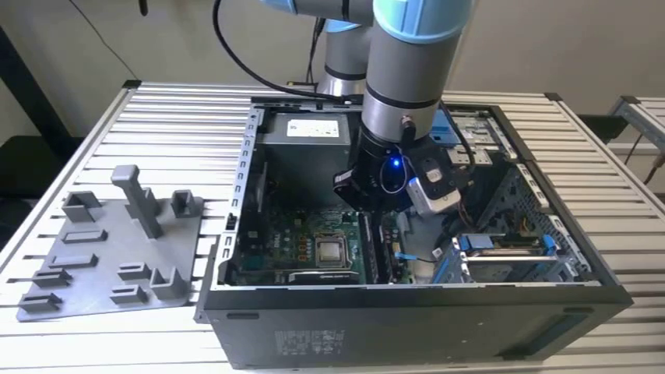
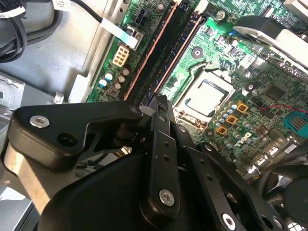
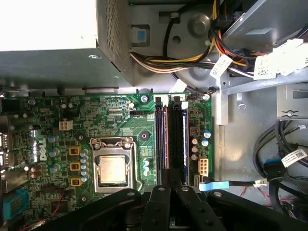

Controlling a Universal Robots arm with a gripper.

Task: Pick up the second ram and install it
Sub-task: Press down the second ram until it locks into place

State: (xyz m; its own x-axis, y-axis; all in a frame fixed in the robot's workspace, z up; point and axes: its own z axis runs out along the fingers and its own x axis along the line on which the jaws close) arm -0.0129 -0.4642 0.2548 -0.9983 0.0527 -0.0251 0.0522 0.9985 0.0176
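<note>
My gripper [image 1: 381, 224] is deep inside the open computer case [image 1: 416, 312], low over the two memory slots beside the processor [image 3: 113, 169]. In both wrist views its black fingers [image 3: 166, 195] stand close together at the near end of those slots, and my gripper [image 3: 175, 185] seems shut on the second ram [image 3: 179, 139], a thin dark stick standing in the blue-edged slot. The other dark memory stick [image 3: 161, 139] sits in the slot beside it, towards the processor. In the second wrist view my gripper [image 2: 161, 102] meets the second ram [image 2: 175, 57] edge-on.
A grey holder tray [image 1: 114, 257] with upright posts lies on the slatted table at the exterior view's left. Inside the case are the power supply [image 3: 48, 29], bundled cables [image 3: 288, 144] and a drive cage [image 1: 509, 257] beside the arm.
</note>
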